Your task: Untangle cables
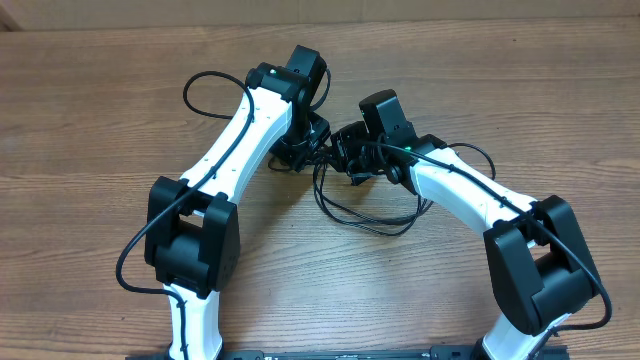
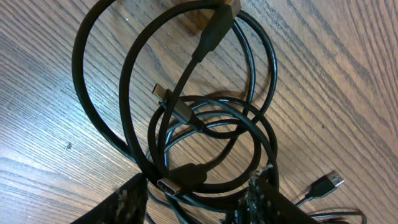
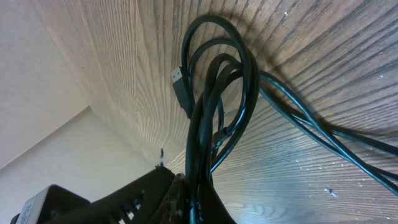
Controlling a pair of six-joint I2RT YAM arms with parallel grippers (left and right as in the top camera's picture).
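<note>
The cables (image 1: 368,214) lie as a tangle of thin black loops on the wooden table between my two arms. My left gripper (image 1: 306,146) is open. In the left wrist view its fingers (image 2: 129,202) stand apart on either side of the coils, with a silver-mouthed plug (image 2: 177,182) lying between them. Another silver-tipped plug (image 2: 163,93) sits mid-coil. My right gripper (image 1: 349,162) is shut on a bunch of cables (image 3: 200,134) that rises straight from its jaws. A flat plug (image 3: 182,91) hangs beside that bunch, and several strands (image 3: 323,134) trail off to the right.
A flat silver-ended plug (image 2: 329,183) rests on the table (image 1: 90,120) right of my left fingers. Thick black wires run along both white arms (image 1: 235,140). A pale wall borders the table in the right wrist view.
</note>
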